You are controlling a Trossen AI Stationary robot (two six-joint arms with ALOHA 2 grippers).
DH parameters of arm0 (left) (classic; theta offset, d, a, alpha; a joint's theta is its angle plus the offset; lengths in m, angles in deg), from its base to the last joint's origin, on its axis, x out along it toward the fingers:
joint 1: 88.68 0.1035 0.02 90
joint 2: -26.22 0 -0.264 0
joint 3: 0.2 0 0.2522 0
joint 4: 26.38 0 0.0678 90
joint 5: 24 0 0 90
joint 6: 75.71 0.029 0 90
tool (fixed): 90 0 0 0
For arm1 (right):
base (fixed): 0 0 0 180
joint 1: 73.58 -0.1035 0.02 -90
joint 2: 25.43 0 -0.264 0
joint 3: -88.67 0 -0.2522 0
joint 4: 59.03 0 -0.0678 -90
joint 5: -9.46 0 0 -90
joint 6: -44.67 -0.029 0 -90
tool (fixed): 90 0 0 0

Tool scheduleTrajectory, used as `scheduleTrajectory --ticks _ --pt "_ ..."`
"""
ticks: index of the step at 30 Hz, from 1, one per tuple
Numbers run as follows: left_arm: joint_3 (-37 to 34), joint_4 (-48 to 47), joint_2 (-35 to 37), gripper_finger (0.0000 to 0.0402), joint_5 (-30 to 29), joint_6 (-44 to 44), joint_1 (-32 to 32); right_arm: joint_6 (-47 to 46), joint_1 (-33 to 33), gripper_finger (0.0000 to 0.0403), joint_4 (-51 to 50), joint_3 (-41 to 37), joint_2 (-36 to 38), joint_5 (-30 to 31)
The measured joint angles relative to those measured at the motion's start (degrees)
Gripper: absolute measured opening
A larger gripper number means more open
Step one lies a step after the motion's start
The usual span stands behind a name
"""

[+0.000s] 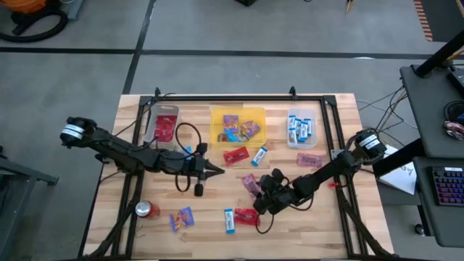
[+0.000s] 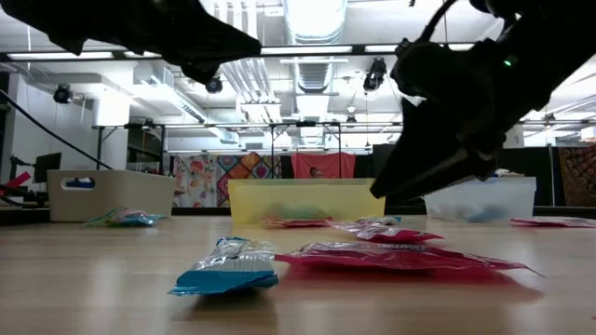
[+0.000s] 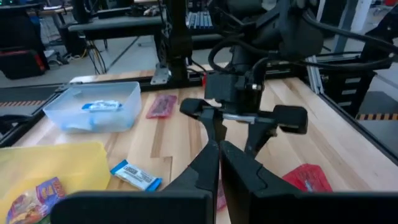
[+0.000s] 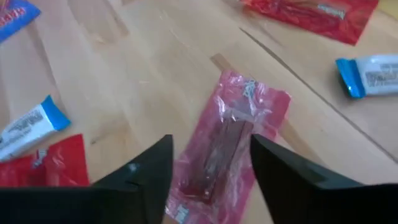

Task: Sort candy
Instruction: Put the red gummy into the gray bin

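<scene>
Right gripper (image 1: 255,204) hovers near the bench's middle, jaws spread wide and empty, straddling a pink-red candy packet (image 4: 231,144) just below: the pick is lining up. Next, I'd judge, a straight drop and a squeeze across its width. Left gripper (image 1: 215,171) waits mid-bench, fingers closed on nothing. The right wrist view shows that straddle up close; the high view also shows the gripper at the packet.

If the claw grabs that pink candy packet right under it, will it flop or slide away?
Probably it flops: the pink packet looks like thin crinkly film around a slim bar, so its loose ends may droop. It looks light. Its glossy wrapper lies flat on the smooth table, so the open right claw might nudge it sideways before pinching.
</scene>
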Motion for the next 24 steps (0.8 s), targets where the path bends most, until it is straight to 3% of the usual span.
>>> scheduleTrajectory --ticks 5,10,16,24 --pt "-0.10 0.44 -0.89 0.0000 0.02 0.00 0.00 -2.02 0.37 0.0271 0.27 1.06 -1.50 0.91" --pt "0.17 1.86 -2.21 0.0000 0.04 0.02 0.00 -5.67 0.69 0.0295 1.06 1.35 -3.60 1.95" --pt "0.10 3.74 -2.99 0.0000 0.08 0.02 0.00 -5.07 0.87 0.0270 0.65 2.65 -7.87 2.74" --pt "0.08 4.14 -3.56 0.0000 0.22 -0.20 0.00 -3.07 0.89 0.0194 0.22 3.00 -9.12 4.22"
